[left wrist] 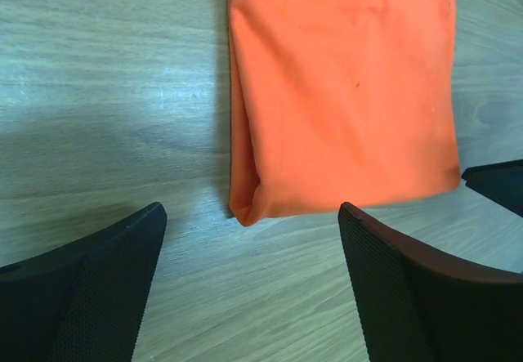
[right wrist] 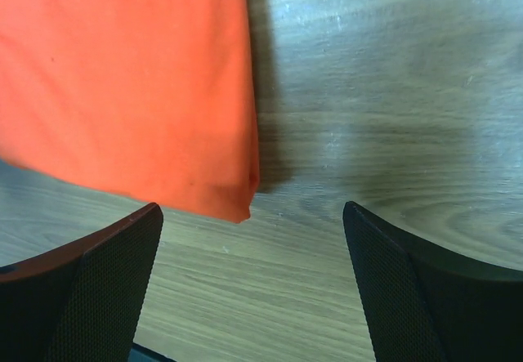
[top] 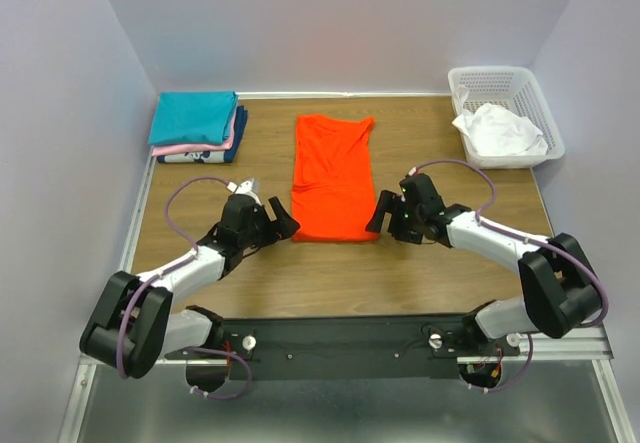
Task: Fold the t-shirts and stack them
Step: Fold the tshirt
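Note:
An orange-red t-shirt [top: 332,175] lies folded lengthwise into a long strip in the middle of the table. My left gripper [top: 285,227] is open and empty at its near left corner [left wrist: 245,211]. My right gripper [top: 381,215] is open and empty at its near right corner [right wrist: 241,207]. Neither gripper touches the cloth. A stack of folded t-shirts [top: 196,126], teal on top of pink and navy, sits at the far left. A crumpled white t-shirt [top: 498,128] lies in the basket.
The white lattice basket [top: 530,89] stands at the far right corner. Walls close in the table at the back and both sides. Bare wood [top: 400,273] lies between the shirt and the arm bases.

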`<move>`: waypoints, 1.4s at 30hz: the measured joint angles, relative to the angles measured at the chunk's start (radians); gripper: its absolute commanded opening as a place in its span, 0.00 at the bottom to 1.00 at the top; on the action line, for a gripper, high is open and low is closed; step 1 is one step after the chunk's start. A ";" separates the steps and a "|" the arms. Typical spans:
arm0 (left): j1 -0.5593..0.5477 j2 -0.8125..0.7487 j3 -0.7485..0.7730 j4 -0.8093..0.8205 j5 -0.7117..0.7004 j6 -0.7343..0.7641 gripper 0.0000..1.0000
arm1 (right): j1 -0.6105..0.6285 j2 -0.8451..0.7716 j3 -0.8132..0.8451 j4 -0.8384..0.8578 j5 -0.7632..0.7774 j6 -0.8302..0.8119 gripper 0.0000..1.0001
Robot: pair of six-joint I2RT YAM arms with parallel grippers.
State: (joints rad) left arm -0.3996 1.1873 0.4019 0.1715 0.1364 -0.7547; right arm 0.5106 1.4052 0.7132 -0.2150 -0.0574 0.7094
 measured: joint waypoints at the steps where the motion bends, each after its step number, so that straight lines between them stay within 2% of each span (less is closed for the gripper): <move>1: 0.000 0.013 -0.006 0.014 0.007 -0.002 0.87 | 0.000 0.005 -0.006 0.006 -0.004 0.010 0.92; 3: 0.000 0.039 -0.009 0.033 0.015 -0.007 0.83 | 0.000 0.010 -0.017 0.020 -0.011 0.029 0.89; 6: 0.000 0.094 -0.008 0.071 0.038 -0.007 0.67 | 0.000 0.015 -0.031 0.047 -0.016 0.056 0.78; 9: -0.001 0.129 -0.006 0.103 0.067 -0.006 0.63 | 0.000 0.024 -0.041 0.071 -0.019 0.076 0.74; 11: -0.002 0.149 -0.008 0.121 0.085 -0.008 0.59 | 0.000 0.035 -0.049 0.087 -0.019 0.089 0.65; 15: -0.002 0.172 -0.012 0.147 0.099 -0.011 0.52 | 0.000 0.060 -0.058 0.125 -0.019 0.114 0.61; 18: -0.002 0.194 -0.012 0.172 0.105 -0.012 0.42 | 0.000 0.074 -0.058 0.157 -0.019 0.126 0.57; 20: -0.004 0.213 -0.011 0.190 0.107 -0.014 0.34 | 0.000 0.084 -0.058 0.172 -0.019 0.132 0.49; 21: -0.004 0.218 -0.011 0.195 0.108 -0.014 0.33 | 0.000 0.090 -0.058 0.182 -0.018 0.134 0.47; 23: -0.006 0.236 -0.011 0.209 0.110 -0.015 0.18 | 0.000 0.103 -0.058 0.196 -0.019 0.137 0.38; 24: -0.007 0.241 -0.008 0.214 0.111 -0.016 0.18 | 0.000 0.109 -0.058 0.199 -0.022 0.142 0.36; 25: -0.009 0.249 -0.008 0.212 0.111 -0.015 0.09 | 0.000 0.115 -0.058 0.205 -0.026 0.143 0.33; 26: -0.009 0.253 -0.008 0.214 0.114 -0.014 0.08 | 0.000 0.118 -0.058 0.208 -0.028 0.148 0.31; 27: -0.009 0.256 -0.007 0.214 0.114 -0.013 0.00 | 0.000 0.119 -0.059 0.211 -0.030 0.148 0.25; 30: -0.009 0.261 -0.005 0.217 0.115 -0.015 0.00 | 0.000 0.119 -0.073 0.217 -0.035 0.155 0.16; 31: -0.009 0.263 -0.004 0.220 0.116 -0.015 0.00 | 0.000 0.117 -0.077 0.220 -0.039 0.154 0.10; 33: -0.010 0.264 -0.004 0.222 0.116 -0.015 0.00 | 0.000 0.113 -0.087 0.222 -0.045 0.156 0.08; 34: -0.011 0.264 -0.004 0.222 0.116 -0.015 0.00 | 0.000 0.110 -0.093 0.225 -0.049 0.154 0.01; 37: -0.015 0.251 -0.014 0.221 0.115 -0.016 0.00 | 0.000 0.096 -0.114 0.234 -0.069 0.149 0.01; 42: -0.026 0.137 -0.088 0.175 0.115 -0.018 0.00 | 0.012 0.048 -0.168 0.238 -0.126 0.135 0.01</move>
State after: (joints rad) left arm -0.4252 1.3243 0.3138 0.3462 0.2512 -0.7723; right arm 0.5228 1.4528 0.5449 0.0227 -0.1837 0.8448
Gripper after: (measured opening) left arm 0.008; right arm 0.011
